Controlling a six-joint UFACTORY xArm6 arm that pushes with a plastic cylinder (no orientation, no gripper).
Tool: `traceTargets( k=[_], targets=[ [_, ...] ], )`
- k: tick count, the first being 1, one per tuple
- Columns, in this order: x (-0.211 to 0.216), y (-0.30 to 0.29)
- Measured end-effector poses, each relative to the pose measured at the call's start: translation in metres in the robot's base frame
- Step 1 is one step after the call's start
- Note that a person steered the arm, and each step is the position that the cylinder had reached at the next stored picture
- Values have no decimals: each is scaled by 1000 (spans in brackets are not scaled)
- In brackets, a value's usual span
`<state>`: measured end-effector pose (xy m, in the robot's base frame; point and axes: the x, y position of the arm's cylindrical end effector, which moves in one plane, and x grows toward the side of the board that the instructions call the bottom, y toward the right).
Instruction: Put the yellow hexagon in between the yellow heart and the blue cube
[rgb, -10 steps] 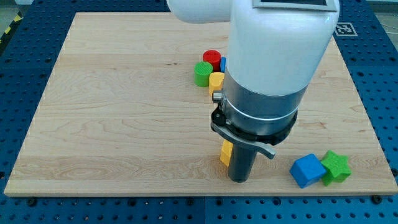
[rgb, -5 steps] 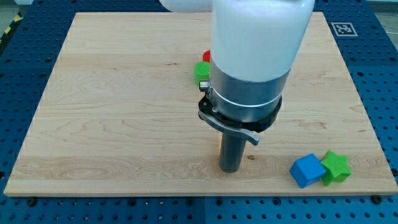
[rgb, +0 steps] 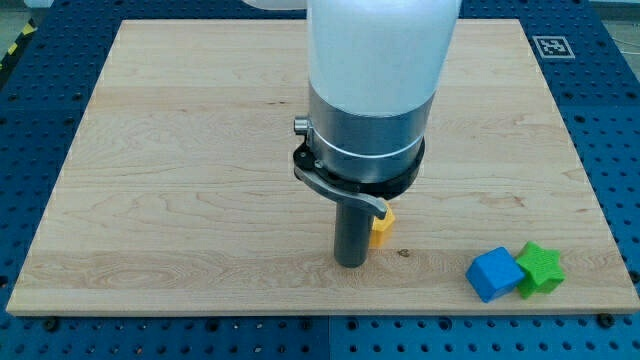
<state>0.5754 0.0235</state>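
My tip (rgb: 349, 264) rests on the board near the view's bottom centre. A yellow block (rgb: 382, 229), mostly hidden by the rod so its shape is unclear, sits just right of the tip, touching or nearly touching it. The blue cube (rgb: 495, 274) lies at the view's bottom right, well right of the tip. The arm's body hides the other blocks in the middle of the board, so a second yellow block does not show.
A green star (rgb: 541, 267) sits against the blue cube's right side. The wooden board (rgb: 180, 180) lies on a blue perforated table. A fiducial marker (rgb: 553, 46) is at the board's top right corner.
My tip has moved left along the board's bottom part. The yellow block, left of the rod before, now shows on its right. The arm now hides the red, green and yellow blocks.
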Motion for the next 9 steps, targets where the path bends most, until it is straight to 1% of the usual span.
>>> traceTargets(
  k=[5, 6, 8, 9],
  targets=[
    [-3, 20],
    [-9, 1],
    [-15, 38],
    [-24, 41]
  ],
)
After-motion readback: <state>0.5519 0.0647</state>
